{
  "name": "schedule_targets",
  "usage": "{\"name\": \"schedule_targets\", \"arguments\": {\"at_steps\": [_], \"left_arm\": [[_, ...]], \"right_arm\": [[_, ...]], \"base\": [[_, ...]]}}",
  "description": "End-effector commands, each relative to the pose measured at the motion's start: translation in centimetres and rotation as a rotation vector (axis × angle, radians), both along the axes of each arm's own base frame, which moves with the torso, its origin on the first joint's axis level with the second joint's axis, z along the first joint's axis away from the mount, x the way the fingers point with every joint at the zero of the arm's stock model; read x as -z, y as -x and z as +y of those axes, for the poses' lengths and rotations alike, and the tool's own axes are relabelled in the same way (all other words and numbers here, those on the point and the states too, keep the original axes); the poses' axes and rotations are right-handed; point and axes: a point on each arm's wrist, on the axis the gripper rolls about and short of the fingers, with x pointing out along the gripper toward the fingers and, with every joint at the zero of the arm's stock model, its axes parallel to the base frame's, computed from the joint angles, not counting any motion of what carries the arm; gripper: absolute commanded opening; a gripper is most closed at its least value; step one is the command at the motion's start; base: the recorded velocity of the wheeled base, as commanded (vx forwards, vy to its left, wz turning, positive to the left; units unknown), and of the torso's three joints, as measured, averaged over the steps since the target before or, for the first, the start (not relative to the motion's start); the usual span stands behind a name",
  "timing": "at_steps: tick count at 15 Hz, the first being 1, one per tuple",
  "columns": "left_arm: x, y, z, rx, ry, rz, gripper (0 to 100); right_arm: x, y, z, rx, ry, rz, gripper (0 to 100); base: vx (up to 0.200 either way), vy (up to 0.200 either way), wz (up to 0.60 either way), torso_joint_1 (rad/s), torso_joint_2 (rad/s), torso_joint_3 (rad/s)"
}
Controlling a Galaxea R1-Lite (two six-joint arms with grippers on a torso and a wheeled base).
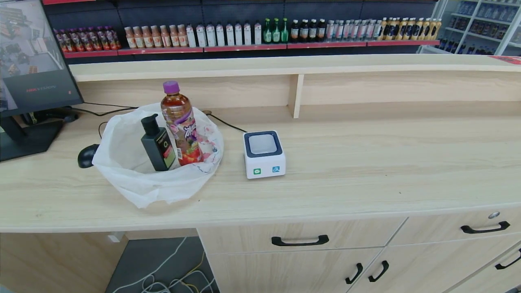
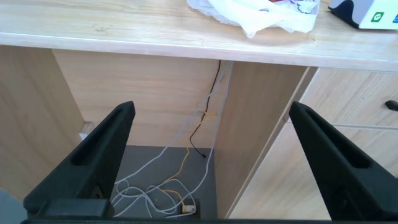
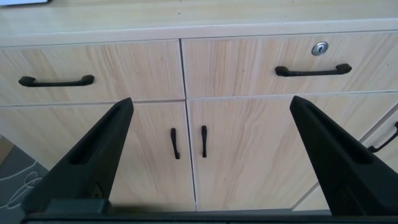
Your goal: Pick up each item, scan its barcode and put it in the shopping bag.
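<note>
The scanner (image 1: 264, 154) at mid-tabletop (image 1: 366, 162) bears a green and a blue icon on its front. Red lettering crosses the monitor (image 1: 34, 61) at the left edge.

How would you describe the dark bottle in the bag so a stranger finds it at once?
On the wooden counter, a white bag sits left of the small white scanner. Two bottles stand inside it. The one meant is the shorter, dark bottle with a black pump top, left of the taller drink bottle with the purple cap.

spread fingers (image 3: 87, 163) facing cabinet doors (image 3: 249, 149)
</note>
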Motion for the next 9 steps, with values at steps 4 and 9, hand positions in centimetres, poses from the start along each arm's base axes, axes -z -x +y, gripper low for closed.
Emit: {"name": "schedule_targets", "arguments": {"at_steps": [4, 9], "left_arm": [[0.0, 0.0, 0.0, 0.0, 0.0, 0.0, 100], [0.0, 0.0, 0.0, 0.0, 0.0, 0.0, 100]], "right_arm": [[0.0, -0.01, 0.0, 0.0, -0.001, 0.001, 100], [0.0, -0.01, 0.0, 0.0, -0.002, 0.001, 100]], "base": [[0.0, 0.0, 0.0, 0.0, 0.0, 0.0], [0.0, 0.0, 0.0, 0.0, 0.0, 0.0]]}}
